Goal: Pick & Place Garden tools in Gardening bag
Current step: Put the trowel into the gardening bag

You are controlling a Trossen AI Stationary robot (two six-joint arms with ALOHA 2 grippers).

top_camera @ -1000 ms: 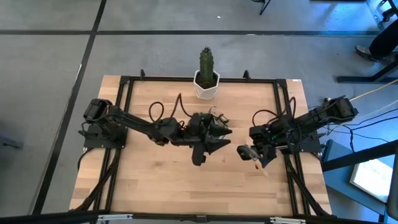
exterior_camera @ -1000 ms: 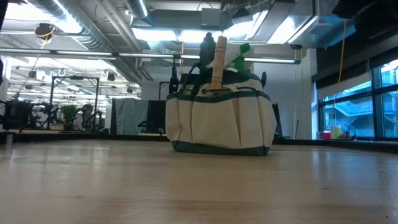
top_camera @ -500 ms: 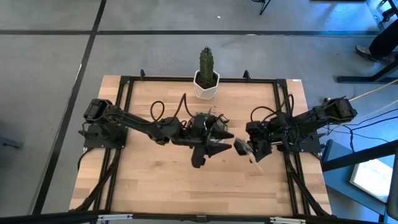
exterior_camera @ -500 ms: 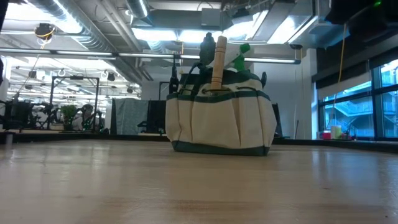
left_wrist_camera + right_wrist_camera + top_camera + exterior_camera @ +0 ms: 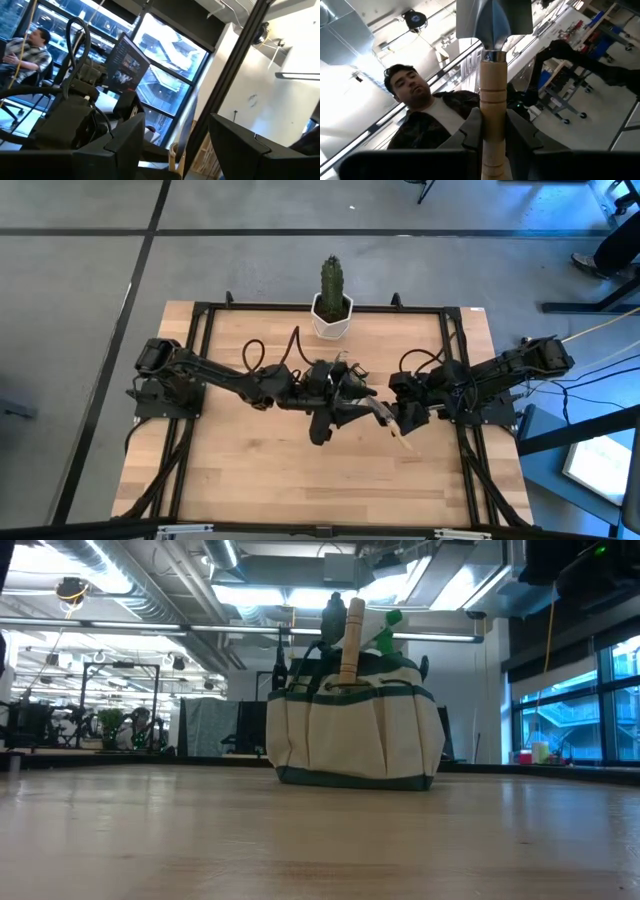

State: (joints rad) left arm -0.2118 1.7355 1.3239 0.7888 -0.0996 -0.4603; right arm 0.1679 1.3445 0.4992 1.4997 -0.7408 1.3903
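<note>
The gardening bag point(image 5: 352, 730) stands upright on the table in the low view, a wooden handle point(image 5: 351, 638) and the green sprayer point(image 5: 385, 630) sticking out of its top. In the high view my left arm hides most of it. My left gripper point(image 5: 352, 402) hovers open over the bag, its fingers spread in the left wrist view point(image 5: 175, 150). My right gripper point(image 5: 407, 418), just right of the bag, is shut on the wooden-handled trowel point(image 5: 392, 423). The trowel's metal blade point(image 5: 381, 412) points toward the bag. My right gripper pinches the trowel's wooden handle point(image 5: 492, 117) between its two fingers point(image 5: 471, 131), below the metal collar. The blade point(image 5: 492, 20) reaches out past the fingertips. The trowel is lifted clear of the table, and its handle end point(image 5: 404, 443) points toward the table's near right.
A green cactus in a white pot point(image 5: 332, 305) stands at the table's far edge, behind the bag. A black frame point(image 5: 455, 340) runs along the table's sides. Bare wood point(image 5: 300, 480) lies near the front edge. A person shows in the room behind in the right wrist view point(image 5: 420, 100).
My right gripper has carried the trowel toward the table's left and a little toward the far edge, closing on the bag. The trowel stays lifted with its blade leading. The bag has not moved.
</note>
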